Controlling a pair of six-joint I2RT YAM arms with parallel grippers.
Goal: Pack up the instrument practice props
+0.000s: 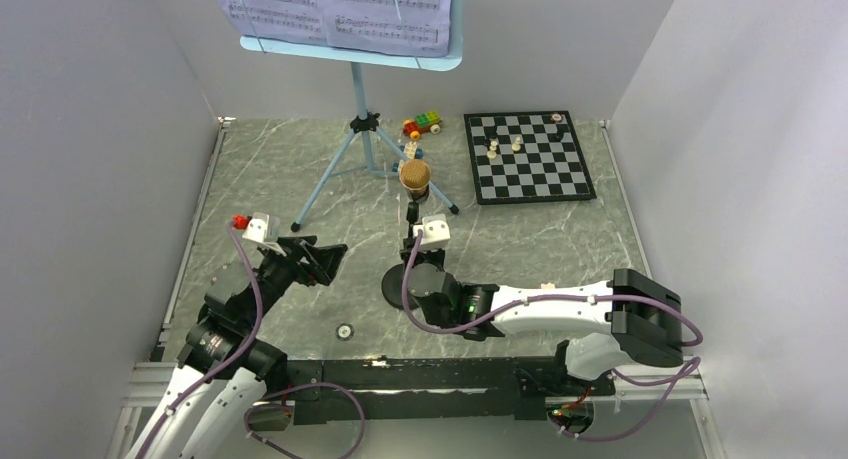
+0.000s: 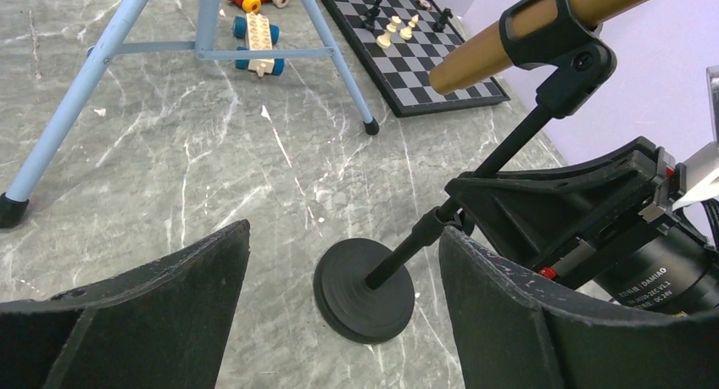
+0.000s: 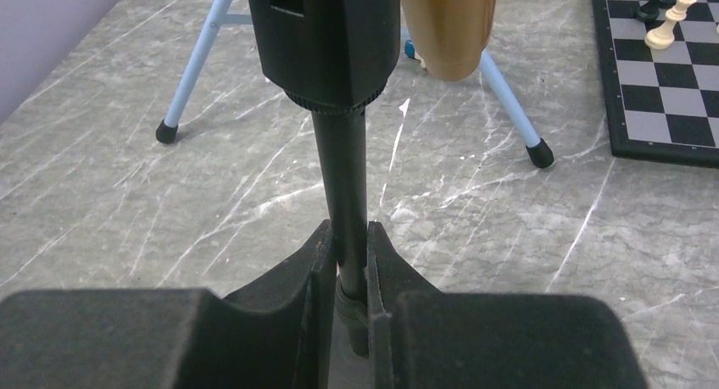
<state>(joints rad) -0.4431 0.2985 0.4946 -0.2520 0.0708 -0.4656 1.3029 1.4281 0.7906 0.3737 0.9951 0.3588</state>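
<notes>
Right hand (image 3: 348,270) pinches the thin black pole of the round-based mic stand (image 2: 365,291); a smooth gold-brown microphone (image 2: 475,58) seems clipped on top. Left hand (image 2: 343,236) gapes wide, empty, above the marbled worktop (image 2: 212,177).

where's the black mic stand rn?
Top view: the mic stand stands at centre, just in front of the music stand legs. The right gripper is clamped on its pole, and the open left gripper sits to its left.

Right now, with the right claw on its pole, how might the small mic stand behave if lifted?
The mic stand should probably be rigid: straight pole, solid round base. It may feel top-heavy, since the microphone sits clipped high and tilted. The smooth round pole could twist within the right claw.
</notes>
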